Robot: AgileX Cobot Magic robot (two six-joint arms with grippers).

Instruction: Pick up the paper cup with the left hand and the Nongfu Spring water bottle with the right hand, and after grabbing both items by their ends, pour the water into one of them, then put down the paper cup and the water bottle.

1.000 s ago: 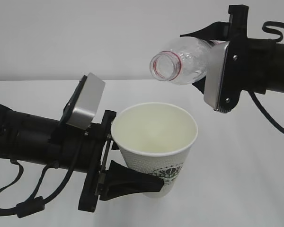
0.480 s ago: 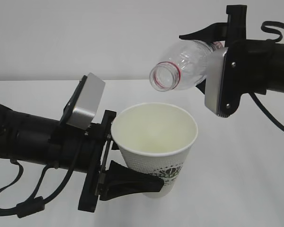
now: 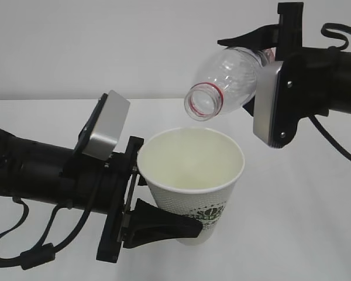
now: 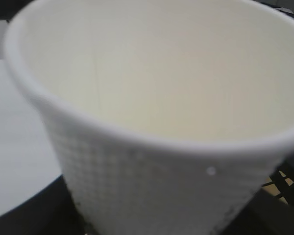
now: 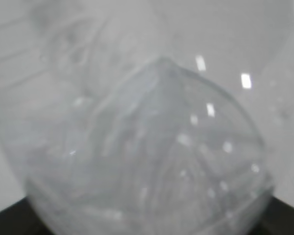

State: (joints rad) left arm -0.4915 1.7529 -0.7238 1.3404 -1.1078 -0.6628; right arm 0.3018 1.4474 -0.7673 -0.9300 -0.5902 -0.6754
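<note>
Nongfu Spring water bottle (image 3: 231,82), a clear ribbed plastic bottle with a red neck ring: we see only its neck, shoulder and open mouth in the exterior view, its rear end being hidden behind the black two-fingered right hand (image 3: 263,50) and that hand's silver-grey box. Its long axis lies tilted, mouth pointing down and to the left, above and clear of the rim of the white tapered paper cup (image 3: 193,181). The right hand's fingers stand part-way apart and clasp the bottle. The right wrist view shows only blurred clear plastic (image 5: 152,156). The cup stands upright, mouth up, held above the white table (image 3: 304,222) by the black left hand (image 3: 155,196), fingers spread on either side of its wall. We cannot make out any water inside the cup. The left wrist view gives a blurred cup rim (image 4: 137,142).
</note>
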